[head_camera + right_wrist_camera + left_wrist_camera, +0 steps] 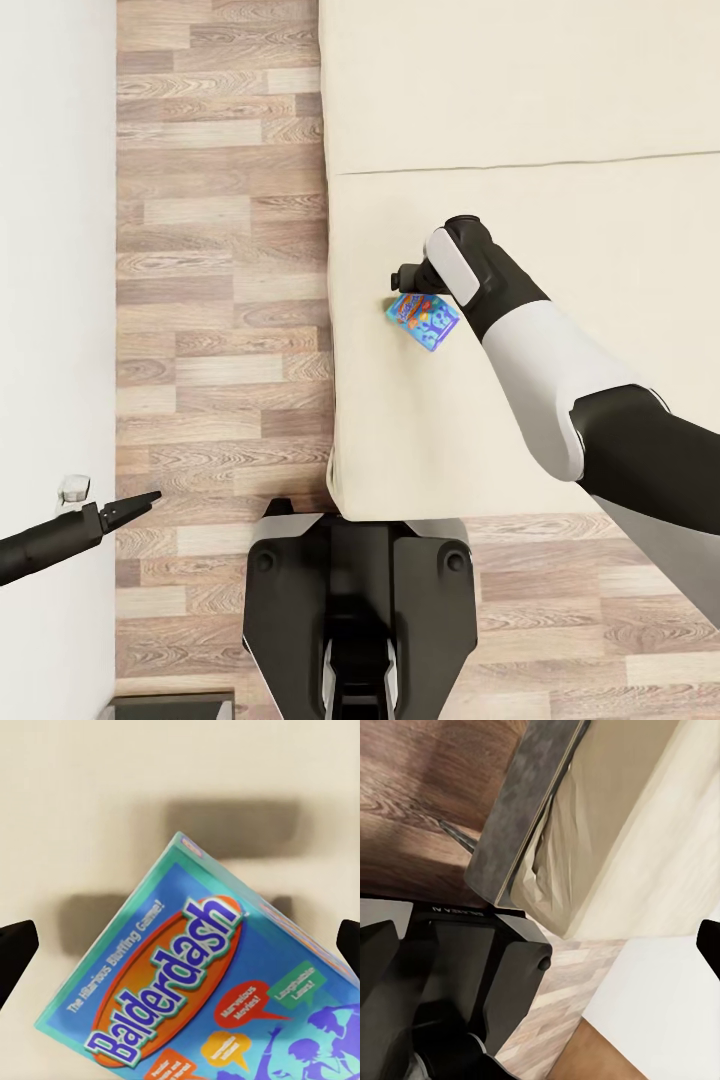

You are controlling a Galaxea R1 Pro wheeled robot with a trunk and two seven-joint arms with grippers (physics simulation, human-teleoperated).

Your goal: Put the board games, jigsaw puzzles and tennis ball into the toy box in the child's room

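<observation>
- On the bed (560, 110), near its floor-side edge, lies the board game (424, 320): a blue box, printed face up, title "Balderdash" readable in the right wrist view (202, 997).
- My right gripper (412, 283) hangs directly over the box. In the right wrist view both fingertips (15, 952) sit at the far sides of the frame with the box between and below them, so the jaws are wide apart and holding nothing.
- The box lies skewed to the finger line, one corner pointing forward. Judgement: rotate the wrist so the pads meet two parallel edges, not corners; otherwise it may twist out on closing.
- The bed cover is soft. Judgement: descend until the pads straddle the box's sides, press slightly into the cover, then close slowly.
- My left gripper (135, 507) hangs low over the wood floor (220, 250) beside the white wall (50, 200), well apart from the bed; fingers wide apart, nothing held.
- Step in hand, as I judge it: pick this game. Carrying it to the toy box comes later; that box is not before me here.
</observation>
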